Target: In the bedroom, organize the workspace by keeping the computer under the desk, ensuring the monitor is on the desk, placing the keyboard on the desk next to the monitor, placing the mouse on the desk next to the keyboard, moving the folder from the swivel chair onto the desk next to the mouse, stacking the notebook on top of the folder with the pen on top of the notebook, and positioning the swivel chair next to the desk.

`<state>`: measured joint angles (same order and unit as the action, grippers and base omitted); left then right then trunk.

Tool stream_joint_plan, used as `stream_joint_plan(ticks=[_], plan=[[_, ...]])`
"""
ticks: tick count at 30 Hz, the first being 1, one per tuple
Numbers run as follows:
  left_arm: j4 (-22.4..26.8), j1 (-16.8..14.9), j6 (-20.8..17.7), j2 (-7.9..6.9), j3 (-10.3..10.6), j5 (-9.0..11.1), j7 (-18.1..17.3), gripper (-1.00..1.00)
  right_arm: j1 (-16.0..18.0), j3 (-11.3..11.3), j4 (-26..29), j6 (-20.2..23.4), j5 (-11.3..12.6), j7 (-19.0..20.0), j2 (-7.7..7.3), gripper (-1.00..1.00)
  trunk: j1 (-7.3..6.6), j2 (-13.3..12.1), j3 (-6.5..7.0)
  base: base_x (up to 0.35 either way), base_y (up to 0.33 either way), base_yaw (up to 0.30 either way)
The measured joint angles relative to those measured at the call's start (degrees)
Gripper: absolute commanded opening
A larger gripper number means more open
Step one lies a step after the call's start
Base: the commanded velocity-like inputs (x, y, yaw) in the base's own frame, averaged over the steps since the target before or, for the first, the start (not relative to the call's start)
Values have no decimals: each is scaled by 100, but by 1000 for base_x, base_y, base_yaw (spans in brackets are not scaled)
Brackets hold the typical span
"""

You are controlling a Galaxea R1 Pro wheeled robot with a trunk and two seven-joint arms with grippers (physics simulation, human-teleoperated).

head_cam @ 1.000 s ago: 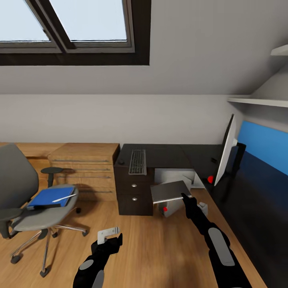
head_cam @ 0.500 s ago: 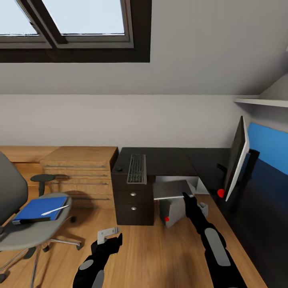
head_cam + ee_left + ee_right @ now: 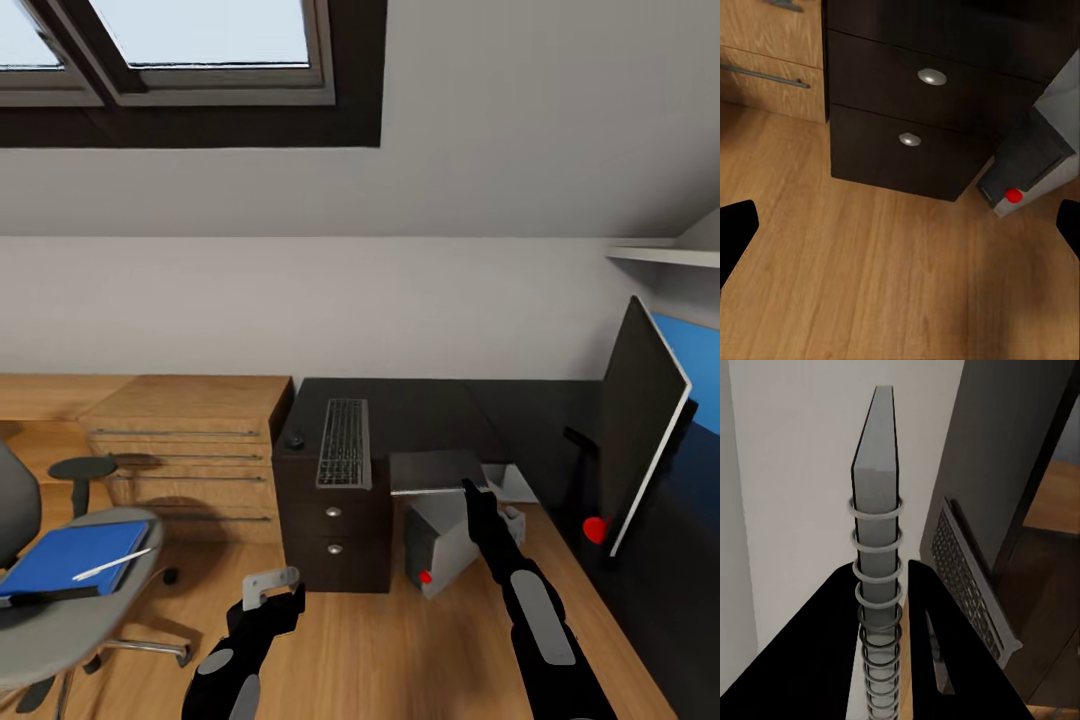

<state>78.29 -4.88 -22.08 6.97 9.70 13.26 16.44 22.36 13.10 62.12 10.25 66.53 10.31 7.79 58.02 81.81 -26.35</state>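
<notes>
My right gripper (image 3: pixel 468 489) is shut on the grey spiral notebook (image 3: pixel 436 470), held flat above the tilted computer tower (image 3: pixel 440 535) on the floor. In the right wrist view the notebook (image 3: pixel 876 502) stands edge-on between the black fingers (image 3: pixel 832 660). The keyboard (image 3: pixel 344 442) and black mouse (image 3: pixel 294 439) lie on the dark desk (image 3: pixel 420 400). The monitor (image 3: pixel 640 440) stands at the right. At the left, the swivel chair (image 3: pixel 70 610) carries the blue folder (image 3: pixel 60 555) with the white pen (image 3: pixel 110 565) on it. My left gripper (image 3: pixel 270 592) hangs open over the floor.
A wooden drawer unit (image 3: pixel 185 440) stands left of the desk's dark drawers (image 3: pixel 915 112). A skylight (image 3: pixel 190 40) is overhead and a shelf (image 3: pixel 665 257) is on the right wall. Wooden floor (image 3: pixel 400 660) lies between me and the desk.
The camera has moved toward the desk: the chair has slid to the view's left edge and the monitor to the right. My right gripper still holds the notebook.
</notes>
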Motion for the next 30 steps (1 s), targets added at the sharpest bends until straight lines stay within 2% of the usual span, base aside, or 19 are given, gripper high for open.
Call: stream_joint_plan(ticks=[11,16,28,29,30], plan=[[21,0,0,-9,-6,3,12,100,0,20,0,23,-16,-12,-36,-100,0,0,0,333,150,0],[21,0,1,-27,-51,2,19,100,0,30,-32,-110,-28,-17,-31,-100,0,0,0,332,110,0],[20,0,2,-63,-56,2,19,100,0,134,-321,-197,-35,-51,-121,-100,0,0,0,327,-91,0],[35,0,-4,-97,-65,9,19,100,5,142,-354,-191,-33,-178,-244,-100,1,0,0,200,-97,0],[42,0,-8,-118,-74,15,18,100,7,141,-364,-185,-26,-255,-305,-100,2,0,0,160,-77,0]])
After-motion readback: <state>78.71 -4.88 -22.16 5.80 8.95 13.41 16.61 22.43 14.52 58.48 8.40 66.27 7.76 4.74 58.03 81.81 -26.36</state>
